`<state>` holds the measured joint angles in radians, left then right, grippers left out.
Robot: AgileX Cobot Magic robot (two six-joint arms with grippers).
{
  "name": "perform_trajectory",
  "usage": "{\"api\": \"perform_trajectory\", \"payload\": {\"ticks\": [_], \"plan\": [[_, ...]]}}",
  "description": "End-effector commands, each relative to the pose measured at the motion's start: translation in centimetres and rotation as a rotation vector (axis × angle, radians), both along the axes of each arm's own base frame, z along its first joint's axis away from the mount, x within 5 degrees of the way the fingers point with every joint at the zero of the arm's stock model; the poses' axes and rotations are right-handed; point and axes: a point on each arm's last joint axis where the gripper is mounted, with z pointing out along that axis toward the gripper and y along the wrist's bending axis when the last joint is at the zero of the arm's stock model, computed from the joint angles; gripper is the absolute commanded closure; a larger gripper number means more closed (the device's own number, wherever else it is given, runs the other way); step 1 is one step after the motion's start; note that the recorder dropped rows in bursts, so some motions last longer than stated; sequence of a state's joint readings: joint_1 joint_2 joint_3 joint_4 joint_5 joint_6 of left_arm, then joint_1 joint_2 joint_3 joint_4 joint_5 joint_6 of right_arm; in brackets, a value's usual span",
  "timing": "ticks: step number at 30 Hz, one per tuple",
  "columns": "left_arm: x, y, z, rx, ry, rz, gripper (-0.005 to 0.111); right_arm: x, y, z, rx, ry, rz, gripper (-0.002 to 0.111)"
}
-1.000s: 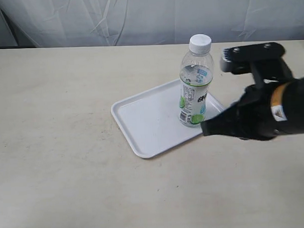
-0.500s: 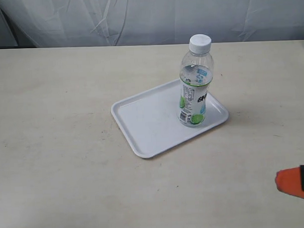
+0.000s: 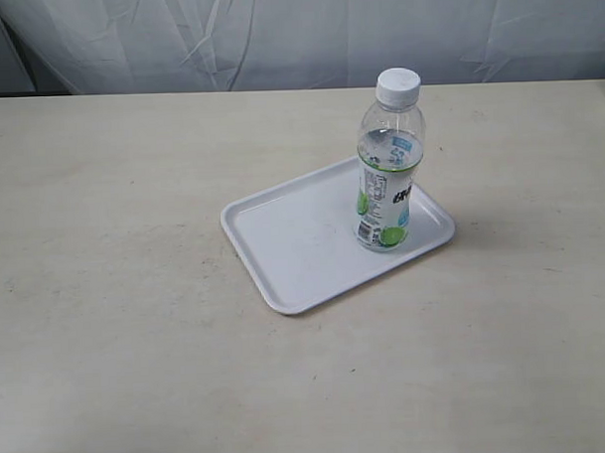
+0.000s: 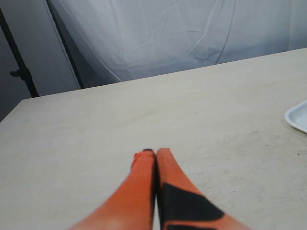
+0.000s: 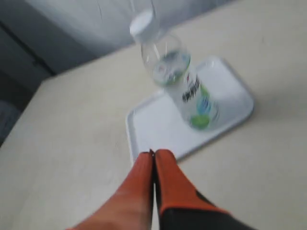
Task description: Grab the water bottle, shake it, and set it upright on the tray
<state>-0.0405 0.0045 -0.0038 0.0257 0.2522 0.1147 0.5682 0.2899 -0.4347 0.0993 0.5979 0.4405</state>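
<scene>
The water bottle (image 3: 388, 164) stands upright on the right part of the white tray (image 3: 293, 237), its white cap on top. No arm shows in the exterior view. In the right wrist view the bottle (image 5: 184, 84) and tray (image 5: 148, 127) lie ahead of my right gripper (image 5: 154, 153), whose orange fingers are pressed together with nothing between them, well clear of the bottle. My left gripper (image 4: 154, 152) is also shut and empty above bare tabletop, with only a corner of the tray (image 4: 298, 117) at the picture's edge.
The beige table (image 3: 117, 322) spreads around the tray on all sides. A white cloth backdrop (image 3: 296, 33) hangs behind the far edge. A dark stand (image 4: 19, 62) shows beside the cloth in the left wrist view.
My right arm has pulled back towards the lower right and left the exterior view. The bottle stays standing on the tray.
</scene>
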Motion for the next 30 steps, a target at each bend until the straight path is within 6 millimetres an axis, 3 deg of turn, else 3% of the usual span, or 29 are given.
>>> {"api": "perform_trajectory", "payload": {"ticks": [1, 6, 15, 30], "plan": [[0.0, 0.0, 0.0, 0.000, -0.014, 0.000, 0.106, -0.2, -1.0, -3.0, 0.020, -0.166, -0.118, 0.105], [0.0, 0.0, 0.0, 0.000, -0.014, 0.000, 0.106, -0.4, -1.5, -6.6, 0.019, -0.136, -0.194, 0.105], [0.0, 0.0, 0.0, 0.000, -0.014, 0.000, 0.106, 0.1, -2.2, -9.7, 0.003, -0.204, -0.323, 0.105], [0.0, 0.0, 0.0, -0.001, -0.014, 0.000, 0.106, 0.0, -2.3, -10.2, -0.019, -0.162, -0.336, 0.105]]}}
